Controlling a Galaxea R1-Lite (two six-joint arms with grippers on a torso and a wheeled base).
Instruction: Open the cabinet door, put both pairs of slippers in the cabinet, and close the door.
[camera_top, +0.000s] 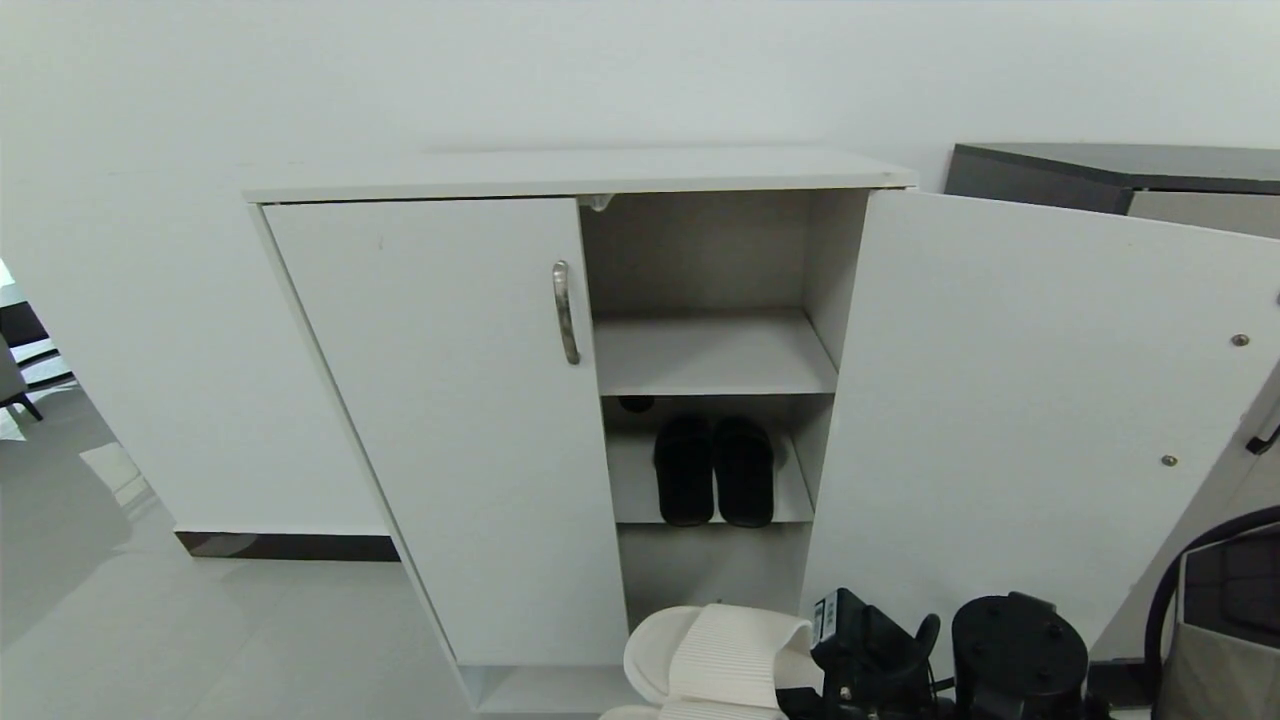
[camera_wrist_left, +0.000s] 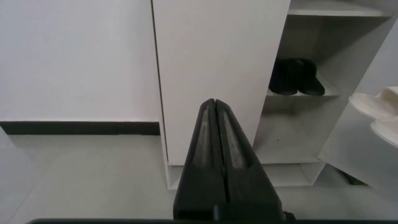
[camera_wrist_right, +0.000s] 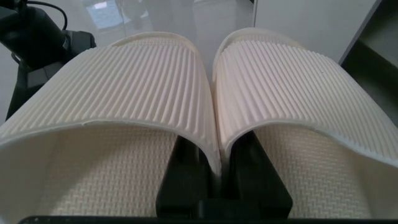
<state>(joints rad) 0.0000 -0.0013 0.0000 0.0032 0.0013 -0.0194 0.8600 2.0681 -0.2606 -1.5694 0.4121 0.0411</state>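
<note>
Pinching the white slippers (camera_wrist_right: 205, 81) by their two inner strap walls, the jaws of the right gripper (camera_wrist_right: 217, 168) hold the pair low in front of the open half of the cabinet (camera_top: 560, 175), just beside the swung-out door (camera_top: 1000, 400). That narrow grip looks like the weak spot: the soles spread wide to either side, so a tilt could let one slide free. The left gripper (camera_wrist_left: 215, 124) faces the closed door (camera_top: 440, 420), jaws pressed together on nothing. Deeper in, the black slippers (camera_top: 714, 470) fill most of the middle shelf (camera_top: 632, 490), heels at its front edge, so pushing in there could shove them; the upper shelf (camera_top: 710, 355) is bare. A sole may catch either door's edge, and a heel overhanging a shelf's front edge could block closing.
</note>
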